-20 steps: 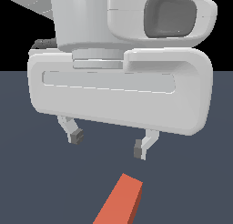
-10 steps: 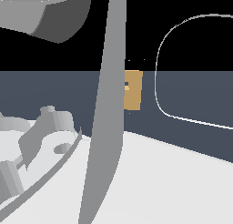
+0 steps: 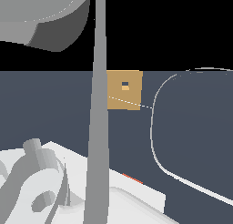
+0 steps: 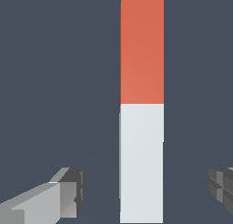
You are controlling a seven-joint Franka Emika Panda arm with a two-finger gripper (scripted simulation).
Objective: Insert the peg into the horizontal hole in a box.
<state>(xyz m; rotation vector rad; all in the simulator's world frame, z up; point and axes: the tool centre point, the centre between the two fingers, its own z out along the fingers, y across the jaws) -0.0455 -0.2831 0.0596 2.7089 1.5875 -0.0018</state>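
- The gripper (image 4: 144, 191) hung over the peg (image 4: 141, 104), jaws spread wide — one finger (image 4: 68, 191) on each side, neither touching it.
- The peg lay flat on the dark floor (image 4: 54, 82), its long axis running between the fingers — orange half farther from them, white half nearer.
- The box (image 3: 124, 90) stood well apart, its hole (image 3: 125, 86) facing the exterior view.
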